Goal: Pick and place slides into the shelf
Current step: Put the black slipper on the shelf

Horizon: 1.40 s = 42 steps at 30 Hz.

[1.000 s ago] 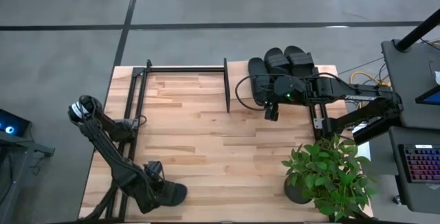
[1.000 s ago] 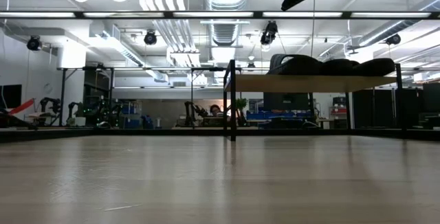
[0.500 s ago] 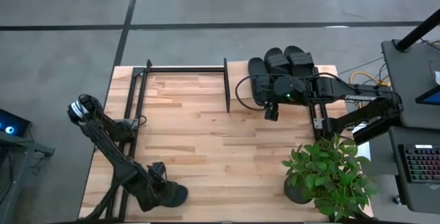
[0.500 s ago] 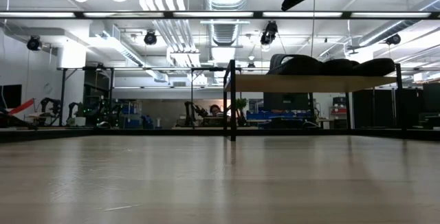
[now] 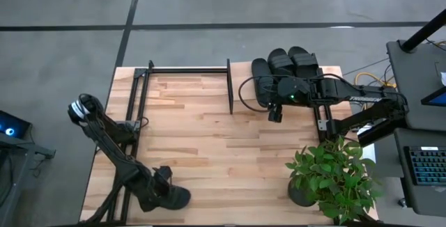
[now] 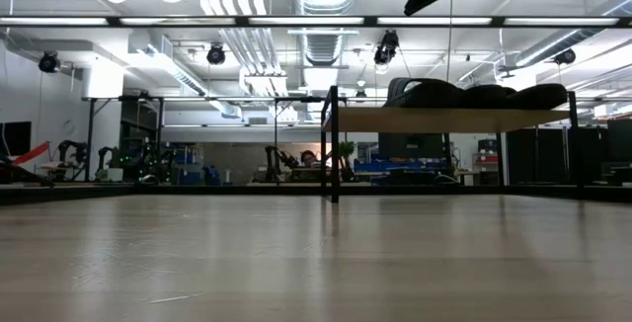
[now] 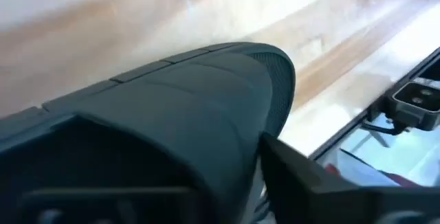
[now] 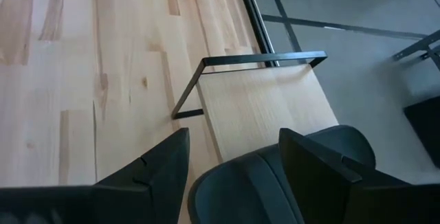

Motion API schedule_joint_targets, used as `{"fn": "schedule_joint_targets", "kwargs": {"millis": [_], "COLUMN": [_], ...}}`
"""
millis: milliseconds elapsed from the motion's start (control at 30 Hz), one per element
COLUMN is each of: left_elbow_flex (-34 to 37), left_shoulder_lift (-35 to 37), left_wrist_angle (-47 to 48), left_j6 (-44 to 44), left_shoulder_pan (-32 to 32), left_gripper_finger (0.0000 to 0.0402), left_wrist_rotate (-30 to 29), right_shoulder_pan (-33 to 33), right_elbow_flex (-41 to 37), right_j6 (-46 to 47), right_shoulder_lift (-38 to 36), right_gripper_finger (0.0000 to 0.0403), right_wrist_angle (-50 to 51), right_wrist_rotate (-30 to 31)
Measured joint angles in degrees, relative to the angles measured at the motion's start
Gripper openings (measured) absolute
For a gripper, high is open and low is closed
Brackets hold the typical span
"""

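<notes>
While the wooden table (image 5: 209, 129) fills the middle of the high view, the shelf (image 5: 240, 88) sits at its far right, carrying three slides (image 5: 286, 63) side by side on its plank. The right gripper (image 5: 276, 113) hangs just above the shelf's near edge, fingers spread and holding nothing. At the table's near-left corner, the left gripper (image 5: 167, 193) sits down on the fourth slide (image 5: 178, 198); whether its fingers have clamped the strap cannot be told.
</notes>
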<state>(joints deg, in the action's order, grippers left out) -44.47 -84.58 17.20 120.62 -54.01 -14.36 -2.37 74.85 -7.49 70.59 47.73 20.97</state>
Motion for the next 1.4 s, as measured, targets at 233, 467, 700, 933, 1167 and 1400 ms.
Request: {"fn": "schedule_joint_targets", "kwargs": {"millis": [233, 467, 700, 933, 1167, 1400], "left_elbow_flex": [0.0, 0.0, 0.0, 0.0, 0.0, 0.0], "left_shoulder_lift": [4.9, 13.9, 23.7, 29.6, 30.1, 28.4], "left_wrist_angle": [9.2, 14.3, 12.0, -0.6, -3.1, -3.5], "left_j6": [-7.0, -21.5, -40.3, -59.6, -62.9, -62.5], "left_shoulder_pan": [0.7, 4.0, 10.3, 16.4, 21.8, 23.7], "left_gripper_finger": [0.0004, 0.0001, 0.0001, 0.0, 0.0, 0.0], "left_wrist_rotate": [-10.6, -25.2, -29.5, -24.7, -19.2, -17.2], "right_shoulder_pan": [0.4, 5.8, 16.8, 25.6, 29.1, 29.8], "right_elbow_flex": [-0.1, -0.2, -0.9, -3.6, -3.3, -0.9], "right_j6": [-1.4, -11.3, -26.5, -44.5, -57.2, -64.4], "right_shoulder_lift": [0.0, 0.0, 0.0, 3.3, 10.8, 18.9], "right_gripper_finger": [0.0215, 0.0215, 0.0214, 0.0214, 0.0214, 0.0214], "right_wrist_angle": [-1.1, -4.1, -13.4, -23.8, -29.5, -33.4], "right_wrist_rotate": [0.0, -4.7, -5.5, 0.5, 11.6, 15.9]}}
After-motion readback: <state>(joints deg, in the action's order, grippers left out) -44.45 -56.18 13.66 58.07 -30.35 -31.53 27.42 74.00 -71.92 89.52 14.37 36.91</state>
